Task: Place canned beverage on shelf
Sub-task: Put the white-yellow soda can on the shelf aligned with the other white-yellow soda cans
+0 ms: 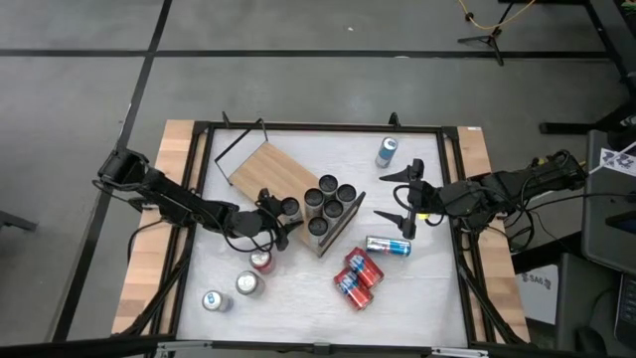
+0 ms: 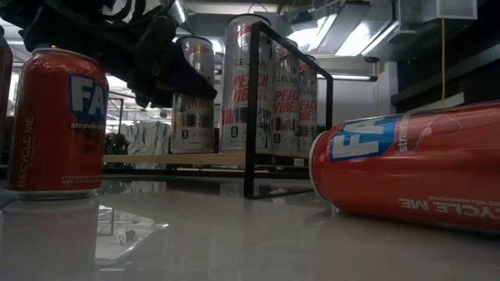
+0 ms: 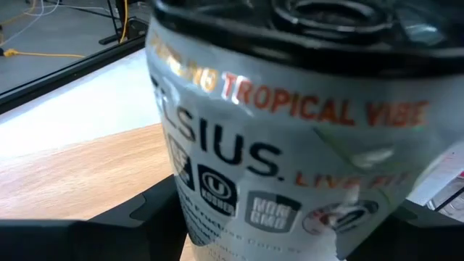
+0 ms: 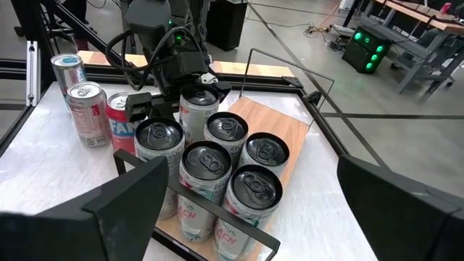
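While the left claw grips the can over the shelf next to the other cans, it should set it flat & upright w/o bumping them, then let go; right claw waits wide open nearby.

Five upright cans on shelf

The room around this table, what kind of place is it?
Probably a robotics lab or workshop: a black frame rings the table, a tripod stands on the grey floor, and equipment with green lights sits beyond.
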Controlling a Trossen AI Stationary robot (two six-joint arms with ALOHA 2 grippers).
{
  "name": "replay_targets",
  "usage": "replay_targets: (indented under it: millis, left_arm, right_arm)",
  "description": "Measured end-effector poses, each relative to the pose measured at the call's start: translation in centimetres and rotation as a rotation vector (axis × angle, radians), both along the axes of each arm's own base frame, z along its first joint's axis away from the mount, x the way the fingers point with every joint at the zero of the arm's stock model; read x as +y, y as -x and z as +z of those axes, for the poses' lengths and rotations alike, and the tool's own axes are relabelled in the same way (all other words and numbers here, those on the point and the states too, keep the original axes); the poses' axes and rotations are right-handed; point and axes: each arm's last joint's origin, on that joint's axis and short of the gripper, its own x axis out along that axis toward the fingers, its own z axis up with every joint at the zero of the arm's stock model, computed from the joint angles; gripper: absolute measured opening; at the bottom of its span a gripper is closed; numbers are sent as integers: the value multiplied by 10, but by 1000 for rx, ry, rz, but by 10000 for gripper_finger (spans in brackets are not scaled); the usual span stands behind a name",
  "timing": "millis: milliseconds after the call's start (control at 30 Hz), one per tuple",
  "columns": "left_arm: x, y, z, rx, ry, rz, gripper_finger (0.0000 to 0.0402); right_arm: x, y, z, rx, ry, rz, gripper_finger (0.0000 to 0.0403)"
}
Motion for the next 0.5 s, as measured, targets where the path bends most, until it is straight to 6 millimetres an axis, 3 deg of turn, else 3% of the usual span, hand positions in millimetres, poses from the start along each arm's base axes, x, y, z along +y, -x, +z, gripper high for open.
replay_targets:
  millis: [500]
  left_arm:
    - [0,0,0,-4,5,4,278]
  right_arm:
    - [0,0,0,0,0,0,396]
